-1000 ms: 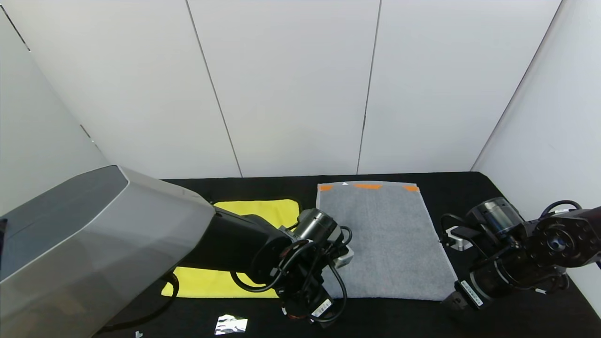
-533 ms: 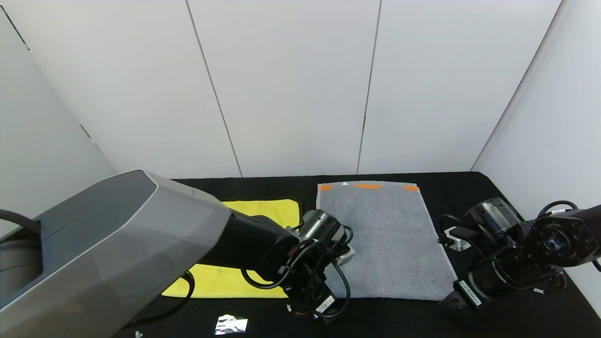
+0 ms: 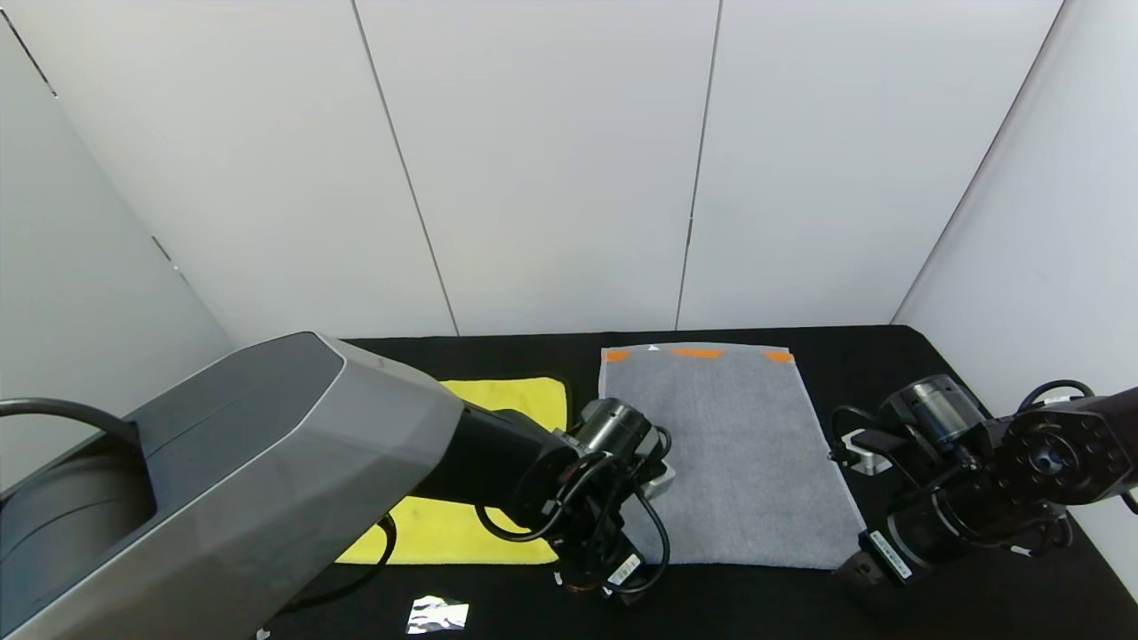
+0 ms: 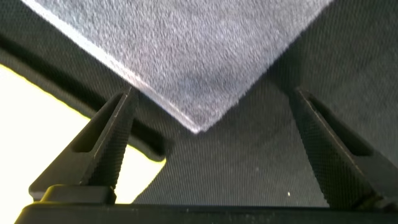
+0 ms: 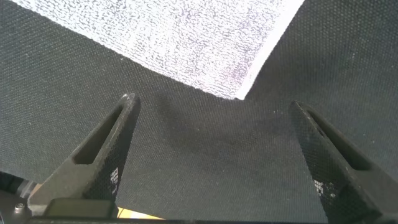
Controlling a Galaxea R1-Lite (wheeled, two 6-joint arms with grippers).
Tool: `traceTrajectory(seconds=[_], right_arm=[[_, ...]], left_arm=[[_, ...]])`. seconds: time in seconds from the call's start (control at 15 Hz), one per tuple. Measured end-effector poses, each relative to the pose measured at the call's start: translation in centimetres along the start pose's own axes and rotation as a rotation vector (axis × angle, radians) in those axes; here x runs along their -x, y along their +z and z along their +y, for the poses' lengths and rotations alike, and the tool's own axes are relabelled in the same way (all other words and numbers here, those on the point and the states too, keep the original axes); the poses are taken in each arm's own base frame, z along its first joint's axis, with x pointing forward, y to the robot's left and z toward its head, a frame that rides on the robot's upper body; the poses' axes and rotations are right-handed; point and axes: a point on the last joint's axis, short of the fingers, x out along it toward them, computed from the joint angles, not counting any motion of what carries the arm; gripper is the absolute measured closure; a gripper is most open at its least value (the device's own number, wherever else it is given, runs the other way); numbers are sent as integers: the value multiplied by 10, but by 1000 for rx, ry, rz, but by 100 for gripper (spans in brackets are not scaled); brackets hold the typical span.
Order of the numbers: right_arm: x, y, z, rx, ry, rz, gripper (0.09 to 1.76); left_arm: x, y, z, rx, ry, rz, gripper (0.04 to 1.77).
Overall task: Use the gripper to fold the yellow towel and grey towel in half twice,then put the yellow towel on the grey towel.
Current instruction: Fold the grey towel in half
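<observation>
The grey towel point(image 3: 725, 453) lies flat on the table point(image 3: 889, 356), right of the yellow towel point(image 3: 498, 402), the two apart. The left gripper point(image 4: 208, 118) sits above the grey towel's near left corner, the right gripper point(image 5: 214, 115) by its near right corner. A small scrap point(image 3: 437, 614), perhaps foil, lies in front of the yellow towel.

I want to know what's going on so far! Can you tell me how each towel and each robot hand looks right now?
Mid-grey terry towel with orange stripes: spread flat, unfolded.
Bright yellow plush towel: flat on the black table, partly hidden by the left arm.
Left gripper: open, above the grey towel's near left corner, holding nothing.
Right gripper: open, above the grey towel's near right corner, holding nothing.
</observation>
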Motion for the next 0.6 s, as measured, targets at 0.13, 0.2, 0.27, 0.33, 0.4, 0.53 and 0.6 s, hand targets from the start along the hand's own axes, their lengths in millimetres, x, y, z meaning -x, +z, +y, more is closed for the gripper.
traceTrajectory(seconds=[0.13,0.2,0.27,0.33,0.4,0.53,0.6], right_arm=[[0,0,0,0,0,1,14],[0,0,0,1,0,1,14],[0,0,1,2,0,0,14],[0,0,1,2,1,-1,14],[1,0,1,3,0,-2,14],[1,0,1,3,1,-3,14],[1,0,1,4,2,-3,14]], left_arm=[[-2,1,1,1,1,-2,9],[-3,2,1,1,2,-2,9],[-4,2,1,1,3,-3,9],[-4,2,1,1,4,-1,9],[-5,2,1,2,4,0,9],[-5,2,2,2,17,6,35],[-5,2,2,0,25,9,52]])
